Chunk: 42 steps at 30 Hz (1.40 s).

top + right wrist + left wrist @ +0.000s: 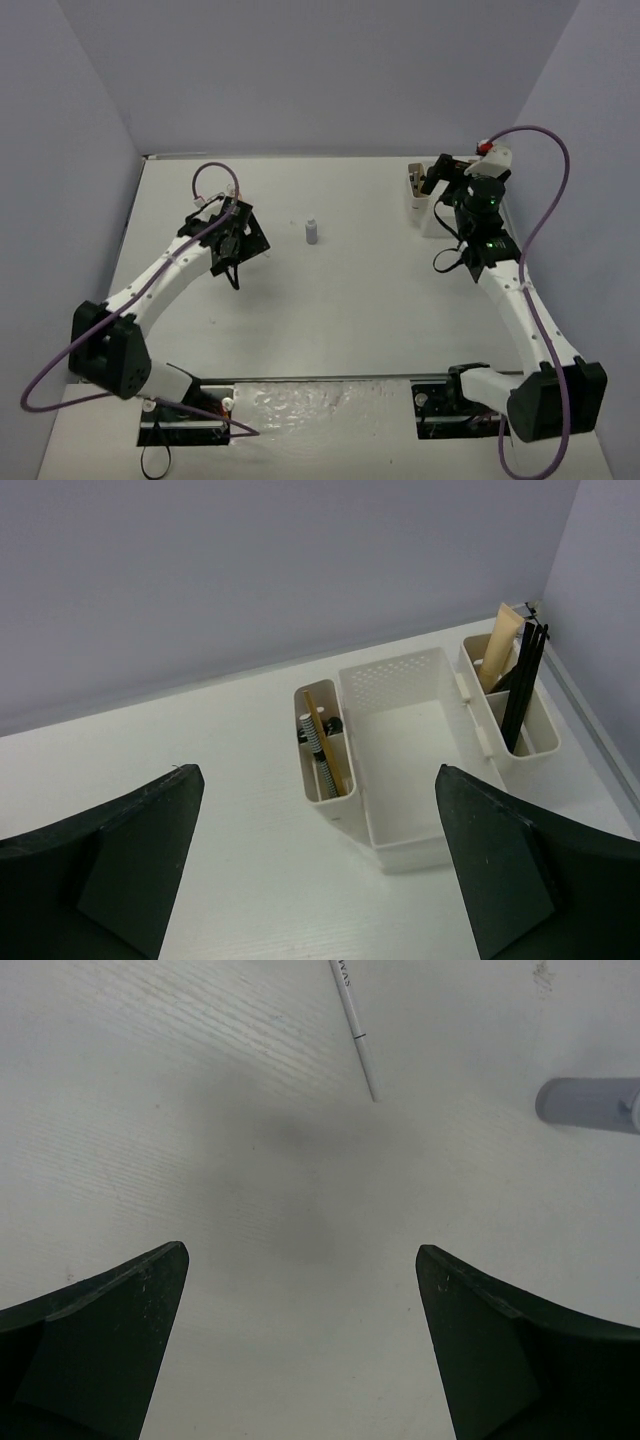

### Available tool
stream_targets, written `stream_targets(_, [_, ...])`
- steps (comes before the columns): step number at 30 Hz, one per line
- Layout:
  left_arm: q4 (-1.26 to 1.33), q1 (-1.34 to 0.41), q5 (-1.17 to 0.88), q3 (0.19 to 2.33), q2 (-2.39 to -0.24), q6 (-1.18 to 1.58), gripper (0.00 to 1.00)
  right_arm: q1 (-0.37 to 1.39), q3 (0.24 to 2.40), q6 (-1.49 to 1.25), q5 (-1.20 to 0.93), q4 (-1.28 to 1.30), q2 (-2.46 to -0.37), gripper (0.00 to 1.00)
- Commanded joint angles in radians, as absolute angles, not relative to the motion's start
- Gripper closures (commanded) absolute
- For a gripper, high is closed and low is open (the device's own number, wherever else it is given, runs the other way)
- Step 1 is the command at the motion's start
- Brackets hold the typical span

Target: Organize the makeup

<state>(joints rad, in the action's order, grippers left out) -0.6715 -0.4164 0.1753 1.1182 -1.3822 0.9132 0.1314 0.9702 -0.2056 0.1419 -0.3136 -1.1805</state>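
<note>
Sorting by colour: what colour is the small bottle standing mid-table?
Grey-purple bottle; left wrist view shows it best.

- The table is bare between the two arms, leaving a wide passage.
- A grey bottle stands alone mid-table, to the right of the left gripper.
- A white pencil lies just ahead of that gripper's spread jaws.
- The middle compartment of the white box is open from above.
- Upright black sticks and a tan tube crowd its right side pocket.

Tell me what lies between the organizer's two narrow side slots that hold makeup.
The white box's wide middle compartment, empty, flanked by the striped-pencil slot and the black-pencil slot. The right wrist view shows it.
</note>
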Motion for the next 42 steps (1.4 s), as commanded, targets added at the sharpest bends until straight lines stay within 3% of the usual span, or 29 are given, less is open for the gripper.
stream_targets(1, [-0.733,-0.408,0.217,1.293,-1.513,0.985,0.03,0.126,0.880,-0.272,0.057,-0.237,-0.995,0.00])
stream_targets(6, [-0.793,-0.411,0.237,1.440,-1.666,1.013,0.11,0.124,0.794,-0.287,0.046,-0.205,-0.837,0.00])
stream_targets(19, [-0.792,-0.408,0.257,1.562,-1.911,1.083,0.50,0.163,0.729,-0.280,0.072,-0.198,-0.724,0.00])
stream_targets(26, [-0.742,-0.399,0.276,1.543,-1.953,1.098,0.58,0.180,0.724,-0.275,0.082,-0.198,-0.716,0.00])
stream_targets(42, [-0.663,-0.370,0.239,1.526,-2.018,1.095,0.67,0.181,0.721,-0.274,0.076,-0.190,-0.720,0.00])
